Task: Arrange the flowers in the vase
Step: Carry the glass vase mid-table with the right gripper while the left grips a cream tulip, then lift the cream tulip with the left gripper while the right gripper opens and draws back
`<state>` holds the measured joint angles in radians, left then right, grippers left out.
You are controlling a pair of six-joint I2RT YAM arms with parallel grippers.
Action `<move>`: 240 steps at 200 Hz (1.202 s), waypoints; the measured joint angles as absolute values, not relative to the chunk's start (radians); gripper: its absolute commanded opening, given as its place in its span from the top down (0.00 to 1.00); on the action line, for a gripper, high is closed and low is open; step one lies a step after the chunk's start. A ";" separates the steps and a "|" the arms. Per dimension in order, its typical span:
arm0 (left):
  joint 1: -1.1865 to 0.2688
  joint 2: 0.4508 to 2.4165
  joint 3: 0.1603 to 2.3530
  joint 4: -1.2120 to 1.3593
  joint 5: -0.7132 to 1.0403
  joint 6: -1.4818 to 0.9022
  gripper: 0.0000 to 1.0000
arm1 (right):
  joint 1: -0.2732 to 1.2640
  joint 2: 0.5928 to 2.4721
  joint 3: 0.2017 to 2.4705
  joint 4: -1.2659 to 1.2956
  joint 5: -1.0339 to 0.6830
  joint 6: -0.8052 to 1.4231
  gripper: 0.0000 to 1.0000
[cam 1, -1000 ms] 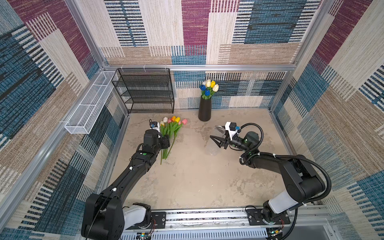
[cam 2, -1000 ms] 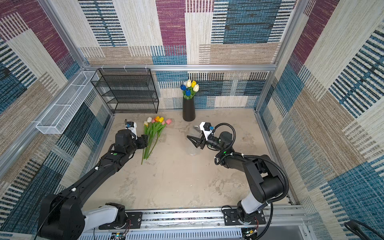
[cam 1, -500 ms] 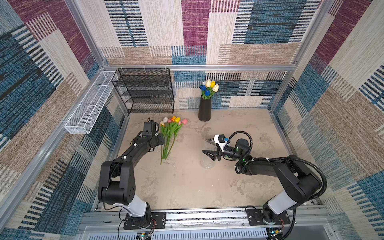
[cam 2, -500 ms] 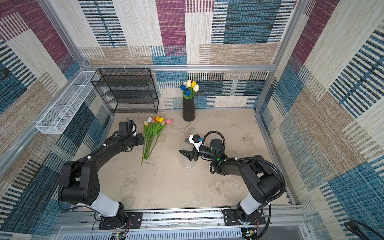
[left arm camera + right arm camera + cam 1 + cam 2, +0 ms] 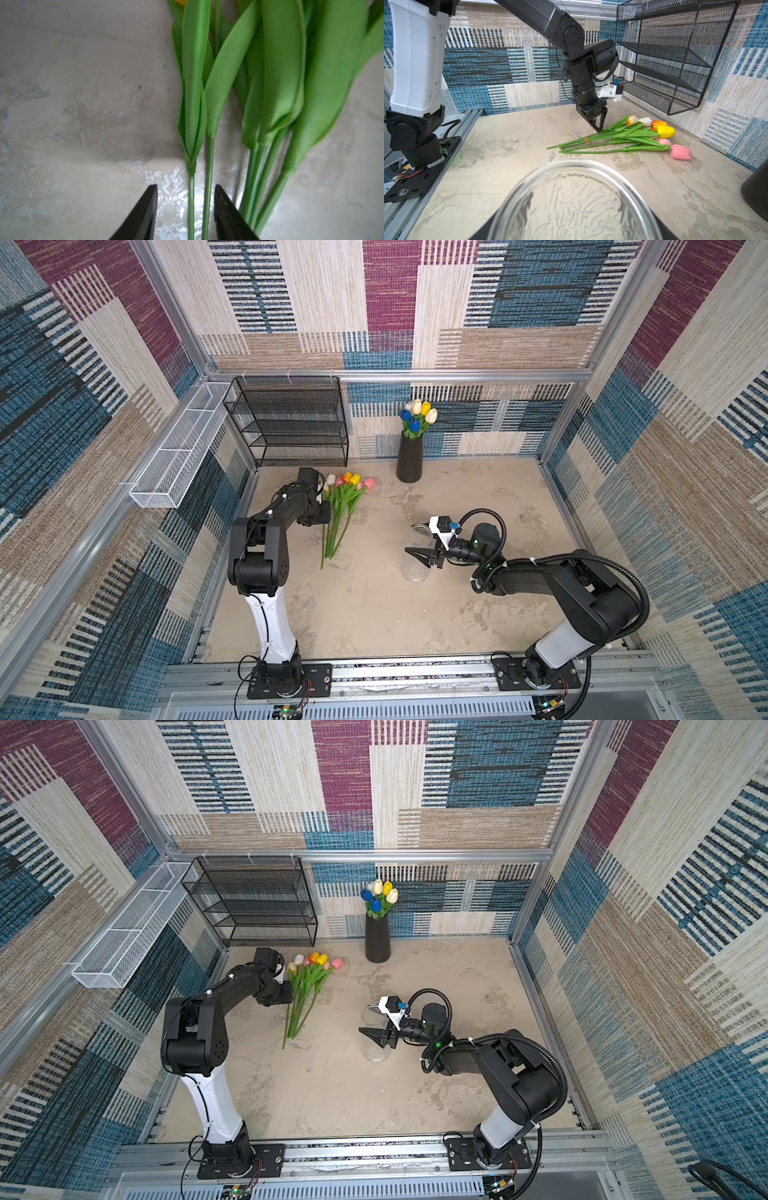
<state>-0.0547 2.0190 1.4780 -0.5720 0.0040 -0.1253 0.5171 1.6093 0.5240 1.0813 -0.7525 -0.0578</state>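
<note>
Your left end effector (image 5: 185,188) is down at the flowers (image 5: 343,506), jaws apart, two thin green stems (image 5: 191,207) running between them and neither jaw touching. The bunch lies flat on the table (image 5: 374,614) at about ten o'clock in both top views. The white, orange, yellow and pink heads point toward twelve and the stem ends toward six, just in front of the black wire shelf (image 5: 291,423). Over on the other side, your right end effector (image 5: 417,556) is clamped on the clear glass vase (image 5: 571,197), standing a little toward three o'clock from the table's middle. The right wrist view looks into its mouth, and it's empty. At twelve o'clock, against the back wall, a black vase (image 5: 409,462) already carries blue, white and yellow tulips (image 5: 417,418). So by my read you're early on this part: nothing off the table, nothing in the glass. Left to do: close on those stems, lift, carry them toward three o'clock, feed the stem ends into the mouth, then do the same for the rest. Watch the small yellow tie (image 5: 585,139) around several stems; I reckon more than two may come up together.
</note>
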 measured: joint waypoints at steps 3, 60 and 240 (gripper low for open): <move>-0.055 2.026 1.486 -0.577 0.003 -0.124 0.57 | 0.517 1.608 0.523 1.084 -0.753 -0.058 0.59; -0.055 2.111 1.558 -0.634 -0.005 -0.108 0.69 | 0.517 1.579 0.503 1.088 -0.758 -0.053 0.40; -0.054 1.806 1.333 -0.606 -0.098 -0.134 1.00 | 0.517 1.386 0.505 1.053 -0.654 -0.052 0.14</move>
